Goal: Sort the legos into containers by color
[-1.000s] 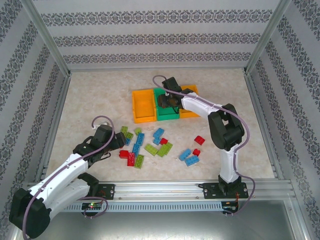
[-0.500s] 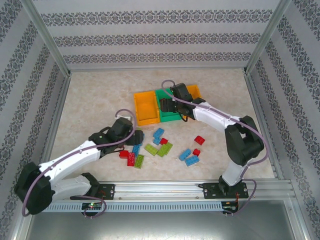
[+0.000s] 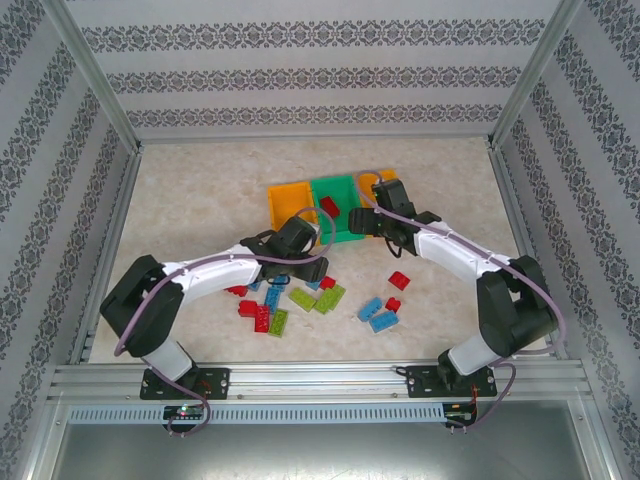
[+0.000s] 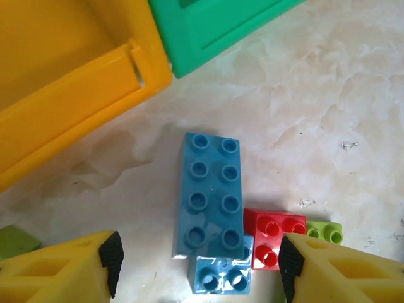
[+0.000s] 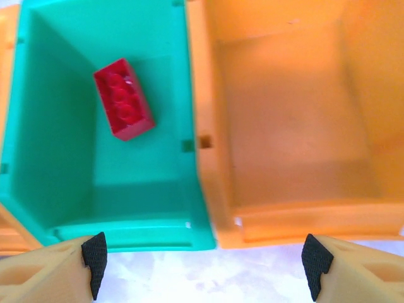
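Note:
The containers stand in a row at the back: an orange bin (image 3: 288, 203), a green bin (image 3: 340, 195) and a second orange bin (image 5: 290, 113). One red lego (image 5: 123, 107) lies in the green bin (image 5: 57, 158). My left gripper (image 4: 201, 265) is open low over the pile, straddling a long blue lego (image 4: 208, 196) and a short blue one (image 4: 221, 274) without touching either. A red lego (image 4: 274, 237) and a lime one (image 4: 325, 232) lie by its right finger. My right gripper (image 5: 205, 265) is open and empty, just in front of the bins' near walls.
More legos lie scattered on the marble-patterned table: a mixed pile (image 3: 315, 298), two blue ones (image 3: 378, 315), red ones (image 3: 400, 280) and a red and green group (image 3: 262, 318). Metal frame rails (image 3: 320, 375) and patterned walls bound the table.
My left arm swung from the left across to the pile beside the bins, its jaws narrowing a little. My right gripper opened, backed off the green bin, and the red lego now lies inside.

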Controlling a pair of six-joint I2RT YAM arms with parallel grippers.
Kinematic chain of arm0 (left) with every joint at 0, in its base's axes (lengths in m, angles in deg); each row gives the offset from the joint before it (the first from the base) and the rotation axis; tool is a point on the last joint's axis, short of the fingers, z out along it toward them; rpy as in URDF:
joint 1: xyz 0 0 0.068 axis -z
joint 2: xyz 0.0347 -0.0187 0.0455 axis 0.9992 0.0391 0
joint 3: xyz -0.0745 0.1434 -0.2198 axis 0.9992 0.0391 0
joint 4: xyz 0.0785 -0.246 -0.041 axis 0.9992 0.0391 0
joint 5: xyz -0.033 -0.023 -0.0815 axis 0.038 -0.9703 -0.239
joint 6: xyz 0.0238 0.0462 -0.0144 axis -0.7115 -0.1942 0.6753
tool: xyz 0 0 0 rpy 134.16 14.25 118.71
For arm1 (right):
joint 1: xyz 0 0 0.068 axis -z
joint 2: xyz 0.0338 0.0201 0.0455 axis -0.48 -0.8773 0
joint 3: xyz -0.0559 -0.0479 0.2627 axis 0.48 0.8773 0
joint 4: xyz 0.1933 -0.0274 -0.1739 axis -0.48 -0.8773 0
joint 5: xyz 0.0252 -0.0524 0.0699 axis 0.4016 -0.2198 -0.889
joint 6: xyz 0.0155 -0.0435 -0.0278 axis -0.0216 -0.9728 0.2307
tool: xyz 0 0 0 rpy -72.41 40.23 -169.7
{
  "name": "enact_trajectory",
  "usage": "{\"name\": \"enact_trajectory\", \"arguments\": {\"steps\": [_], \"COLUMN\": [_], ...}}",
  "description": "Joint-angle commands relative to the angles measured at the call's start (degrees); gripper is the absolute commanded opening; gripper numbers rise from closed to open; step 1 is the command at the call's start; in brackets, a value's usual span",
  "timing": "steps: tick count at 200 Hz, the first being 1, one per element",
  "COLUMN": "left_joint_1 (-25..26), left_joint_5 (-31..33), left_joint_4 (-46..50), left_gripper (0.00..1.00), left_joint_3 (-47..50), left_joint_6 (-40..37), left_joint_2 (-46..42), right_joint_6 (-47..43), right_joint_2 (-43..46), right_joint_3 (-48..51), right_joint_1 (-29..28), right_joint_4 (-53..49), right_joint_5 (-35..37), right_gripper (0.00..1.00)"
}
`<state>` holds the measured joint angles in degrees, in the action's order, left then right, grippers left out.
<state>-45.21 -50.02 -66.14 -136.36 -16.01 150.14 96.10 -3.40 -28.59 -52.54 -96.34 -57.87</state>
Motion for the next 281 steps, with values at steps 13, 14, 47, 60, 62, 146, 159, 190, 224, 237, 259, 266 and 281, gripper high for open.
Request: {"name": "enact_trajectory", "arguments": {"steps": [13, 14, 47, 60, 62, 146, 159, 190, 224, 237, 259, 266, 281], "left_joint_1": [1.83, 1.83, 2.02, 2.10, 2.15, 2.41, 2.46, 2.54, 2.54, 2.54, 2.63, 2.63, 2.62], "left_joint_5": [-0.41, -0.41, 1.13, 1.60, 1.68, 2.32, 2.07, 2.14, 2.05, 2.13, 2.00, 2.05, 2.05], "left_joint_4": [0.56, 0.56, 2.18, 2.40, 2.40, 2.69, 2.49, 3.06, 2.94, 3.08, 3.10, 3.10, 3.02], "left_gripper": [0.66, 0.66, 0.63, 0.61, 0.61, 0.59, 0.59, 0.59, 0.59, 0.59, 0.58, 0.56, 0.50], "left_joint_3": [-2.65, -2.68, -4.52, -4.77, -4.74, -5.24, -5.33, -5.81, -5.72, -5.78, -5.93, -5.85, -5.80], "left_joint_6": [-1.29, -1.29, -1.66, -1.86, -1.83, -3.05, -3.05, -3.32, -3.38, -3.45, -3.41, -3.40, -3.27], "left_joint_2": [2.27, 2.32, 4.62, 5.09, 5.14, 6.48, 6.67, 7.68, 7.82, 8.00, 8.34, 8.53, 8.62], "right_joint_6": [0.33, 0.36, 0.45, 0.47, 0.44, 1.15, 1.09, 1.32, 1.25, 1.16, 1.15, 1.16, 1.54], "right_joint_2": [3.50, 3.57, 5.11, 5.76, 5.86, 8.26, 8.25, 8.14, 8.47, 8.48, 8.49, 8.48, 8.63], "right_joint_3": [2.91, 2.97, 4.67, 5.26, 5.35, 7.43, 7.58, 7.87, 8.04, 8.04, 8.18, 8.31, 8.62], "right_joint_1": [1.56, 1.63, 3.16, 3.54, 3.62, 5.94, 6.10, 6.44, 6.74, 6.90, 7.51, 7.82, 8.86], "right_joint_4": [0.68, 0.68, 0.66, 0.58, 0.58, 0.69, 0.65, 0.50, 0.49, 0.49, 0.59, 0.64, 0.65], "right_joint_5": [-0.47, -0.47, -1.01, -1.08, -1.08, -2.38, -2.41, -2.43, -2.51, -2.49, -2.02, -1.46, 0.15], "right_gripper": [0.84, 0.84, 0.84, 0.84, 0.84, 0.85, 0.85, 0.85, 0.85, 0.85, 0.85, 0.85, 0.86]}}
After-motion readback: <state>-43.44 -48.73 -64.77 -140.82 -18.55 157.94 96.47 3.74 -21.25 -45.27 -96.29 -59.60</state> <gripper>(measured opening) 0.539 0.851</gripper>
